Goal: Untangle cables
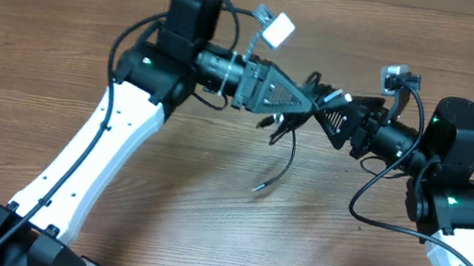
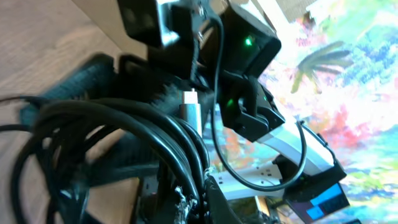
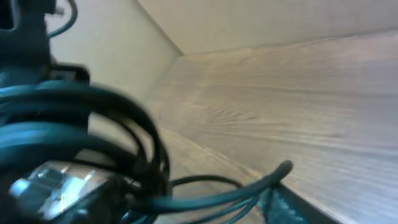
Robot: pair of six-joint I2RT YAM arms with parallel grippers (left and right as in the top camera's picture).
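Note:
The cables (image 1: 282, 164) are thin black cords bunched in the air between my two grippers, above the middle of the table. One strand hangs down to a silvery tip (image 1: 257, 188) that dangles above the wood. My left gripper (image 1: 294, 104) is shut on the bundle; in the left wrist view the cables (image 2: 124, 124) loop out of the left gripper (image 2: 200, 202), and a silvery plug (image 2: 189, 109) stands up among them. My right gripper (image 1: 327, 109) faces it tip to tip and is open. Blurred cables (image 3: 205, 199) cross the right gripper (image 3: 205, 208), resting against one of its fingers (image 3: 283, 202).
The wooden table (image 1: 60, 48) spreads to all sides, with a pale wall (image 3: 249, 25) along its far edge. A white part of my right arm (image 2: 261, 171) shows behind my left fingers. The right arm's black wrist (image 2: 249, 62) sits close in front of the left camera.

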